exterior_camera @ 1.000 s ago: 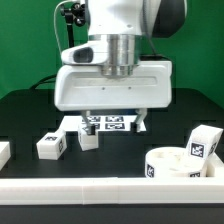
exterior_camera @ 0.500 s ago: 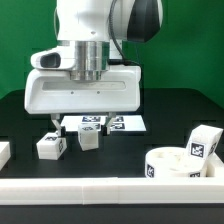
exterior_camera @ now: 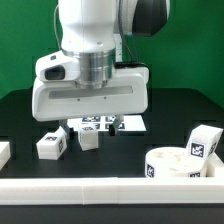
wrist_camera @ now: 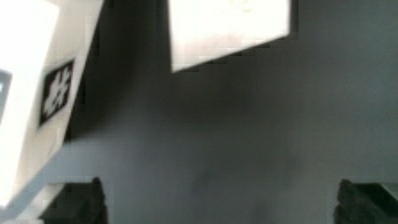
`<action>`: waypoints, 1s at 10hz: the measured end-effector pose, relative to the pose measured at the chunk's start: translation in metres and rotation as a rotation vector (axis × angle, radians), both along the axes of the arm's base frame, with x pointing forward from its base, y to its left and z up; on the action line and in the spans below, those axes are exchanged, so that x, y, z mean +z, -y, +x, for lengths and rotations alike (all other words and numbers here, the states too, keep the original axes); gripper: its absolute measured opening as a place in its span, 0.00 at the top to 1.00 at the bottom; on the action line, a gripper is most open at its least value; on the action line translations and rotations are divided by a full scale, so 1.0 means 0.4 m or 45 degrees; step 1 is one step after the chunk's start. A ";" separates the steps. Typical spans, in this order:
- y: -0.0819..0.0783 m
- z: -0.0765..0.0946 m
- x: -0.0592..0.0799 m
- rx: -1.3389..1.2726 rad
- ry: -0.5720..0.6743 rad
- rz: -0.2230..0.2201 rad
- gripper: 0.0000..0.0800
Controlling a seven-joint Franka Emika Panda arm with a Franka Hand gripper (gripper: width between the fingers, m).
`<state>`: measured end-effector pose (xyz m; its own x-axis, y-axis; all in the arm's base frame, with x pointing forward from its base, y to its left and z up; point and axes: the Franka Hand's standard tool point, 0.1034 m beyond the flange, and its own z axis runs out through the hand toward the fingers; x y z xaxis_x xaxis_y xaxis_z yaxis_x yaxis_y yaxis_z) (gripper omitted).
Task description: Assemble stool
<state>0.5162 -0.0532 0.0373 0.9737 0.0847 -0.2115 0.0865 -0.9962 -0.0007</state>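
Observation:
The round dish-like seat (exterior_camera: pixel 176 164) lies at the exterior view's lower right, with a tagged leg block (exterior_camera: pixel 204 141) standing just behind it. Two more leg blocks (exterior_camera: pixel 51 146) (exterior_camera: pixel 88 139) sit side by side left of centre, and a piece of the white border rail shows at the left edge. My gripper (exterior_camera: pixel 90 125) hangs open just behind and above those two blocks, holding nothing. In the wrist view the open gripper (wrist_camera: pixel 221 205) has only bare dark table between its fingertips (wrist_camera: pixel 71 202). A white tagged part (wrist_camera: pixel 50 95) lies off to one side, apart from the fingers.
The marker board (exterior_camera: pixel 128 124) lies flat behind the gripper. A long white border rail (exterior_camera: pixel 110 190) runs along the front of the black table (exterior_camera: pixel 170 110). A white flat shape (wrist_camera: pixel 231 30) shows ahead in the wrist view. Cables hang behind the arm.
The gripper has moved toward the exterior view's left and a little lower, ending over the two central leg blocks. Its jaws stay open. No part has moved.

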 end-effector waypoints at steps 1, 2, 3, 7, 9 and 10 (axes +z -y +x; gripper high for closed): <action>-0.005 -0.023 -0.001 -0.006 -0.110 0.000 0.19; -0.003 -0.037 -0.004 -0.018 -0.201 0.005 0.19; -0.001 -0.053 0.000 -0.029 -0.272 0.013 0.19; -0.011 -0.074 -0.006 -0.029 -0.586 0.030 0.19; 0.007 -0.103 -0.018 0.003 -0.761 -0.018 0.19; 0.014 -0.102 -0.023 0.011 -0.794 -0.041 0.19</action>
<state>0.4756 -0.0588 0.0280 0.6654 0.0759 -0.7426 0.0871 -0.9959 -0.0238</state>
